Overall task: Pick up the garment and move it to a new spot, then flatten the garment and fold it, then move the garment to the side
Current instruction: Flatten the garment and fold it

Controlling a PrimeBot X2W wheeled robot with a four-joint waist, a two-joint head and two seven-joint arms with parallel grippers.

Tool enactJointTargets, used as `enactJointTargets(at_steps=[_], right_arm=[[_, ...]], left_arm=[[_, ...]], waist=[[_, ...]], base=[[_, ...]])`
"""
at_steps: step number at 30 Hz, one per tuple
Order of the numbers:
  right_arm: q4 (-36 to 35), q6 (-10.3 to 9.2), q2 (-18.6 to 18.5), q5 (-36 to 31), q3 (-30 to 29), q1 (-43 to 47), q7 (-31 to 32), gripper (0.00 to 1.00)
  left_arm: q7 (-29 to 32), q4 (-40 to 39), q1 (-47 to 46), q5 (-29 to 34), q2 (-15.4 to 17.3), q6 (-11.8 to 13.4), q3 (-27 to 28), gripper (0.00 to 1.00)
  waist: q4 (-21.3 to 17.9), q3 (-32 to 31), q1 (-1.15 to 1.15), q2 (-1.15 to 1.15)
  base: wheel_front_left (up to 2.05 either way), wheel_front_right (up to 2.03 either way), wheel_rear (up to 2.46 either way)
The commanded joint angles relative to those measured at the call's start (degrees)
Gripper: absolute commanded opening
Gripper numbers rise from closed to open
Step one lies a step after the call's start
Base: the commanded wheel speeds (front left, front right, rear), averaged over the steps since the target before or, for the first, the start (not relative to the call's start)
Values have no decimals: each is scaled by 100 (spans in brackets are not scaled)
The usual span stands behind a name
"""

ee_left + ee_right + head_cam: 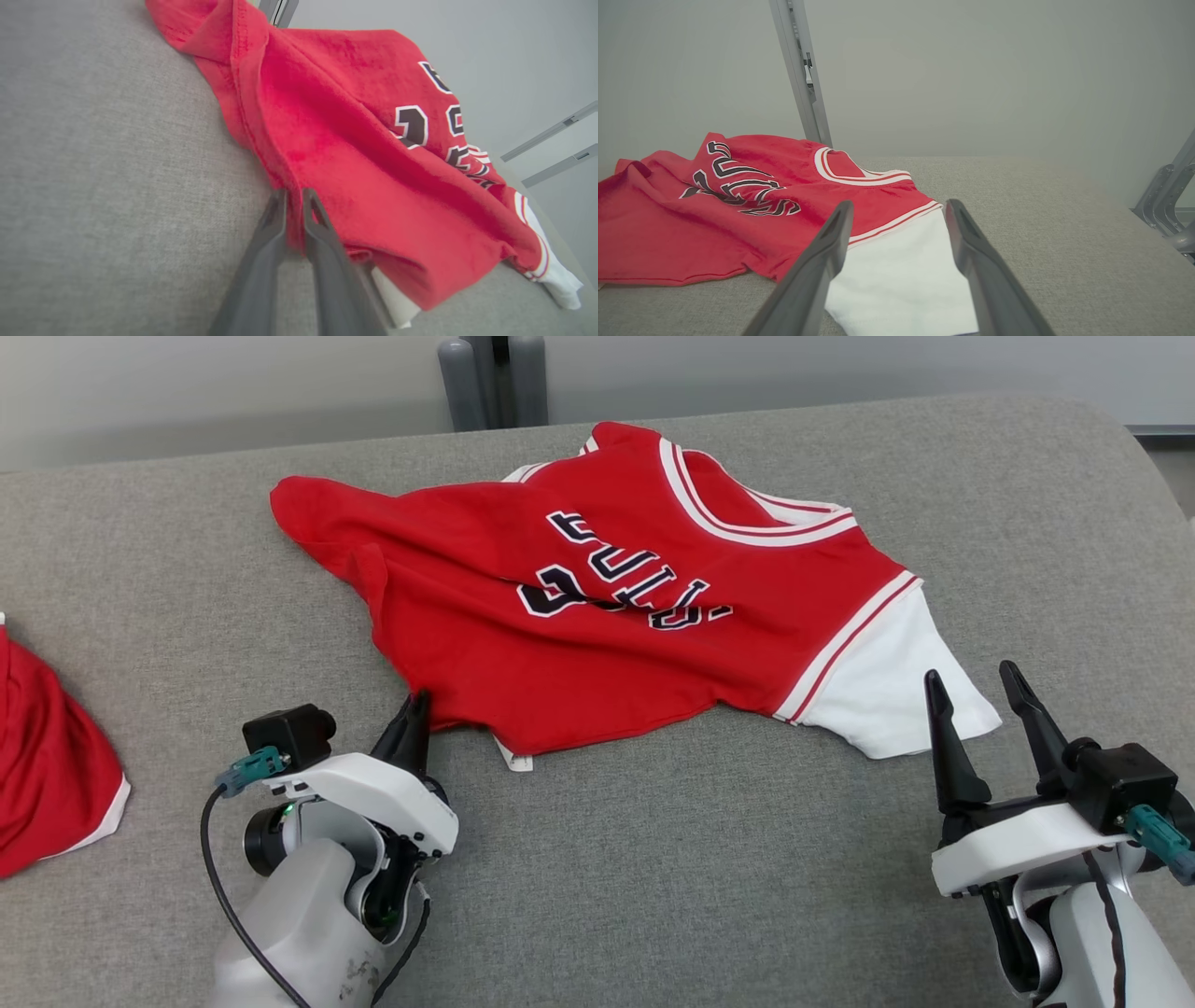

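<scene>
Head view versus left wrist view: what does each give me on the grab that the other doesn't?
Head view adds: the right gripper, open, near the white sleeve, and a second red garment at the left edge of the grey surface. Left wrist view adds: a close look at the left gripper, closed, pinching the hem of the red jersey, with white fabric under that hem. Both: the red jersey with its dark lettering, lying crumpled on the grey surface.
</scene>
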Motion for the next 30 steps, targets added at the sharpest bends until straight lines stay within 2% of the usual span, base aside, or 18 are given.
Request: enactJointTargets(at_steps=[1,5,12,19,23,26,30], right_arm=[[38,1,-22,-33,-26,-47,-9,100],[75,1,-14,-77,-82,23,-9,100],[92,1,23,-115,-112,126,-9,100],[114,1,64,-123,-124,181,-9,100],[111,1,93,-119,-121,227,-9,100],[84,1,110,-92,-83,198,-9,100],[49,0,126,-55,25,36,-9,100]], left_arm=[[-48,17,-124,-20,13,-33,3,0],[-140,-105,-166,126,113,-35,89,0],[-142,-789,103,509,315,-46,424,0],[-88,-1093,189,698,465,-52,272,0],[313,-1238,171,822,617,-46,67,0],[738,-1289,91,943,740,55,-102,0],[992,-1248,-176,1128,883,230,-212,0]], waist=[[17,-22,0,0],[87,-135,0,0],[209,-390,0,0],[284,-540,0,0],[289,-581,0,0],[224,-511,0,0],[46,-309,0,0]], base=[[0,0,0],[0,0,0],[0,0,0],[0,0,0],[0,0,0],[0,0,0],[0,0,0]])
